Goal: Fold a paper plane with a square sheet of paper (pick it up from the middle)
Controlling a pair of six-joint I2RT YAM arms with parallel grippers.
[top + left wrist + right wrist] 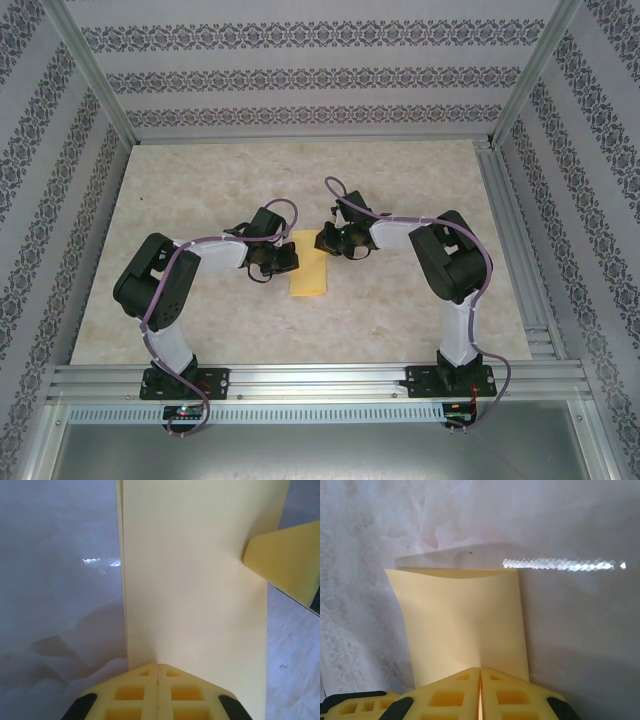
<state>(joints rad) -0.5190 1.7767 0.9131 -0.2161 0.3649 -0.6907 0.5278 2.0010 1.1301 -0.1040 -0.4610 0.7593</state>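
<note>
alignment matters: left end effector [283, 258] and right end effector [328, 240], both clamped shut on the halved sheet of paper [308, 272], should crease with layers flush.

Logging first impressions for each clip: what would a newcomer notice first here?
A yellow sheet of paper, folded to a narrow rectangle, lies mid-table on the marbled tabletop. The left gripper and right gripper crowd its far end, fingers closed against it in both wrist views.

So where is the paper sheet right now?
In the top view, the sheet of paper, folded into a narrow strip, lies centrally between the left claw and right claw.
</note>
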